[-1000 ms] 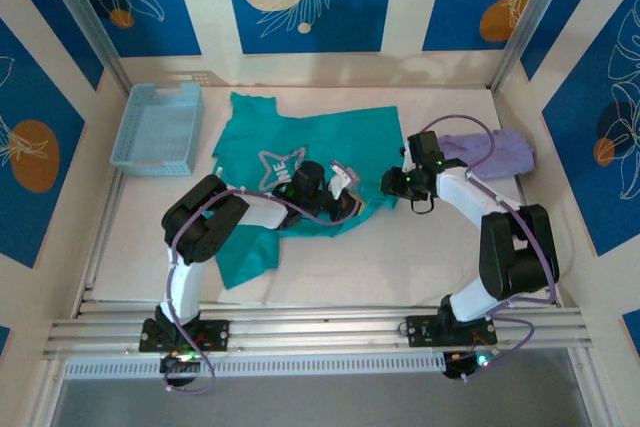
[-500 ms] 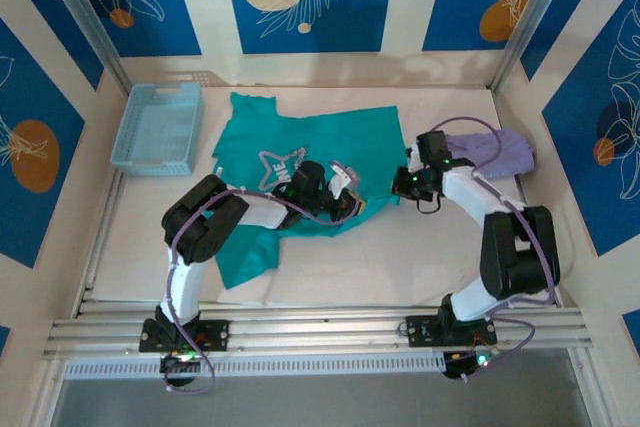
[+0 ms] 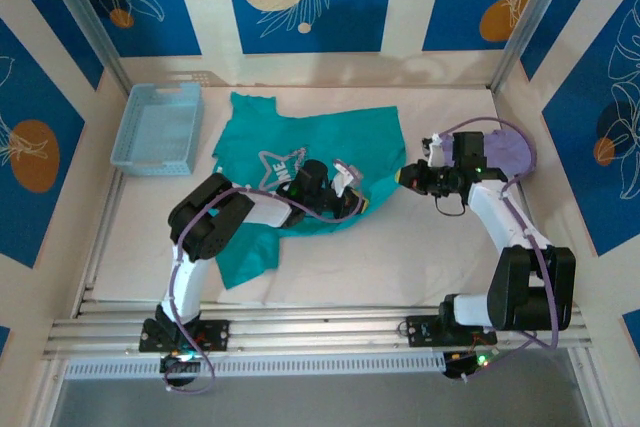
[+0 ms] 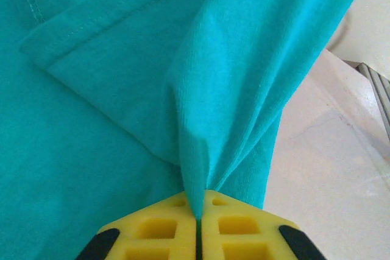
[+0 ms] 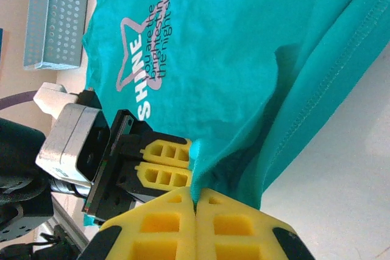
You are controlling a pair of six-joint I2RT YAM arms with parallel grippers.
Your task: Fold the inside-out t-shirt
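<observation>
The inside-out t-shirt (image 3: 300, 142) is teal and lies rumpled at mid-table, its white "SHINE" star print (image 3: 278, 169) facing up. My left gripper (image 3: 355, 203) is at the shirt's near right edge, shut on a pinched fold of the cloth (image 4: 201, 150). In the left wrist view the left gripper (image 4: 198, 211) has its yellow pads closed on that ridge. My right gripper (image 3: 405, 175) is just right of it, shut on the shirt's hem (image 5: 292, 120). The right wrist view has the right gripper (image 5: 195, 196) close to the left gripper (image 5: 161, 161), beside the print (image 5: 143, 59).
A light blue basket (image 3: 157, 129) stands at the back left, also seen in the right wrist view as the basket (image 5: 55, 19). A pale lavender garment (image 3: 512, 152) lies at the right behind the right arm. Bare table (image 3: 400, 247) lies near the front.
My right gripper has closed on the shirt's edge and its arm has swung right and back a little. The left gripper has stayed shut on the cloth, barely moving.
</observation>
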